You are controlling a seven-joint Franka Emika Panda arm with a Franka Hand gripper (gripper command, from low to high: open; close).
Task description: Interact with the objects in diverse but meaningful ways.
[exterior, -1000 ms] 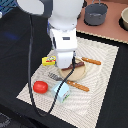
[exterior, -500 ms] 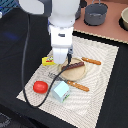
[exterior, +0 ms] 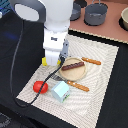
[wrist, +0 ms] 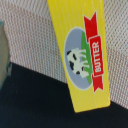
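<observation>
The yellow rectangular block (wrist: 82, 55) fills the wrist view close up; it carries a cow picture and a red "BUTTER" ribbon and lies on the woven mat. In the exterior view only its end (exterior: 45, 61) shows beside my gripper (exterior: 52, 62), which hangs right over it; one grey finger is visible. The dark brown sausage stick (exterior: 72, 65) lies on a tan plate (exterior: 75, 75). The red tomato ball (exterior: 40, 87) and the pale blue carton (exterior: 61, 91) sit at the mat's near side.
Two orange sticks (exterior: 91, 61) (exterior: 79, 86) lie by the plate on the beige mat (exterior: 102, 87). Grey pots (exterior: 95, 14) and a tan bowl (exterior: 124, 19) stand at the back. A black cable (exterior: 20, 75) loops on the exterior view's left.
My arm has shifted a little and come lower, over the yellow block. The objects on the mat have not moved.
</observation>
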